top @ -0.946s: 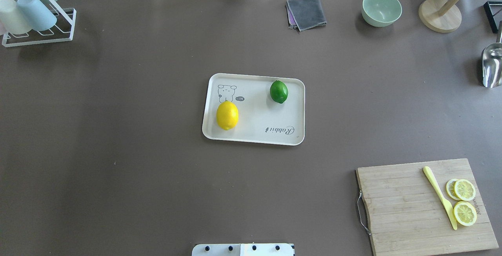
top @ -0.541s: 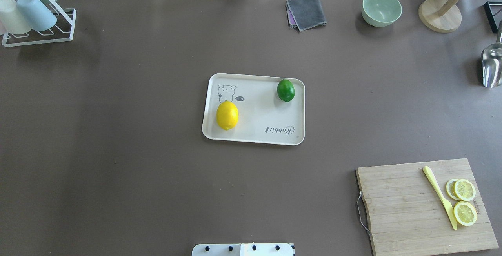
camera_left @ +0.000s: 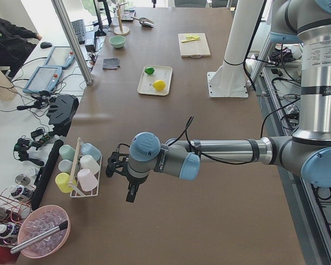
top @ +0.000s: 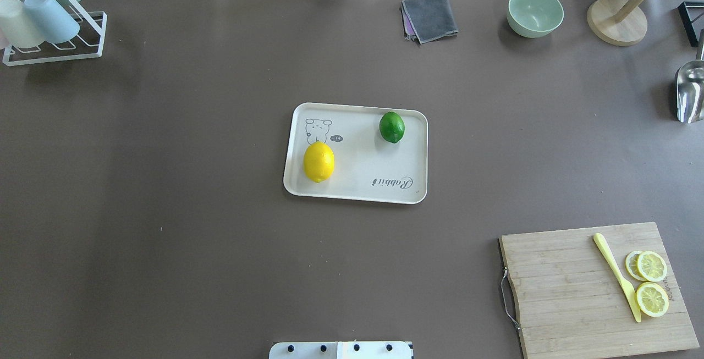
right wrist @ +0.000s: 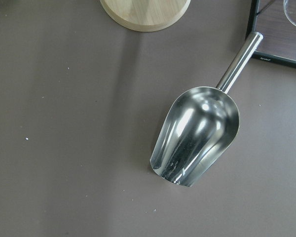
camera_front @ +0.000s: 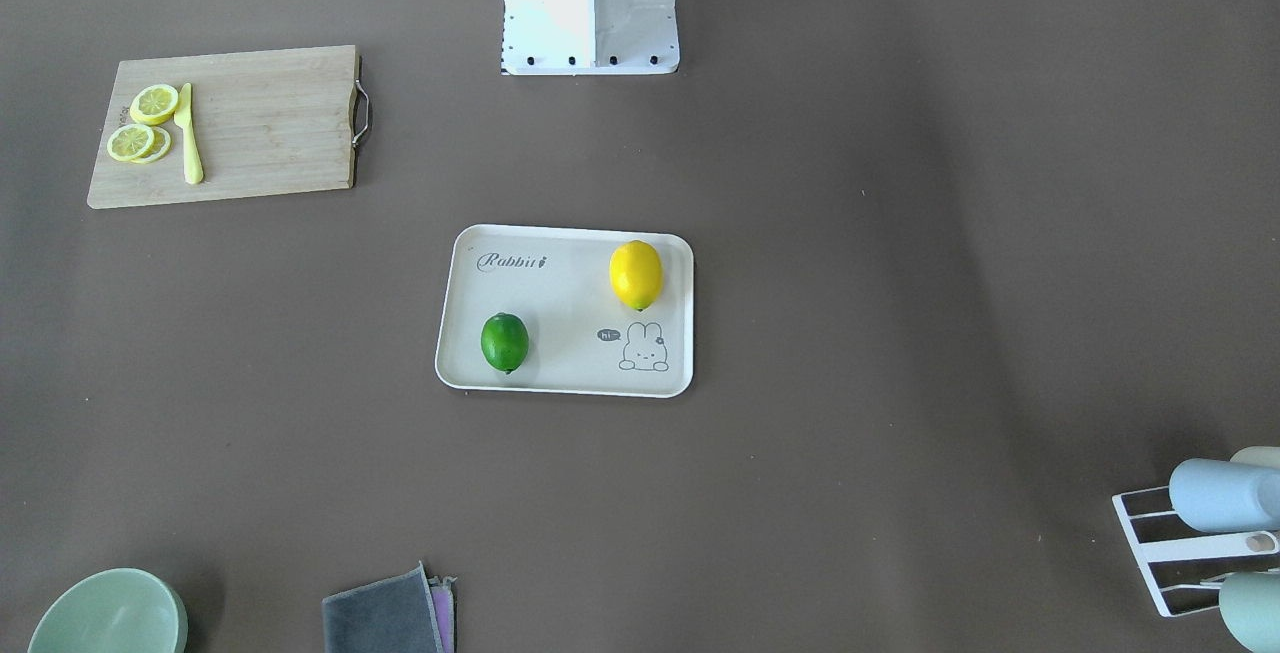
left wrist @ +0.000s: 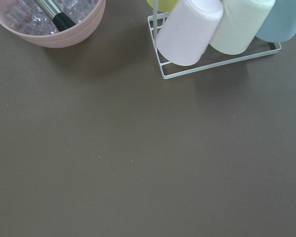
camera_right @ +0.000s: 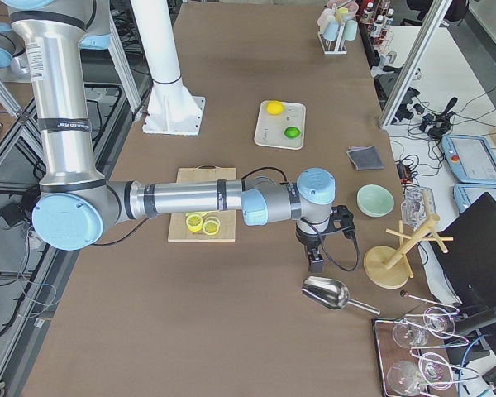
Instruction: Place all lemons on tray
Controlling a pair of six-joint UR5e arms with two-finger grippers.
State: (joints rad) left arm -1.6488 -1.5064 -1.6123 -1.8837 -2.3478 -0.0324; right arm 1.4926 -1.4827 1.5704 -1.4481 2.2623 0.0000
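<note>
The cream tray (top: 357, 183) with the "Rabbit" script lies mid-table; it also shows in the front-facing view (camera_front: 560, 373). The yellow lemon (top: 319, 162) lies on its left part, below the rabbit drawing. The green lemon (top: 391, 127) lies near its far right corner. Both show in the front-facing view, yellow (camera_front: 636, 275) and green (camera_front: 504, 342). My left gripper (camera_left: 131, 193) hangs over the table's left end near the cup rack; my right gripper (camera_right: 317, 263) hangs over the right end near the scoop. I cannot tell if either is open or shut.
A wooden cutting board (top: 566, 287) with lemon slices (top: 652, 282) and a yellow knife is front right. A green bowl (top: 535, 12), grey cloth (top: 430, 18), wooden stand (top: 616, 21), metal scoop (right wrist: 197, 136) and cup rack (top: 49, 23) ring the table's edges.
The green lemon rolled a little to the right on the tray, then back left to about where it was. The yellow lemon and tray have not moved.
</note>
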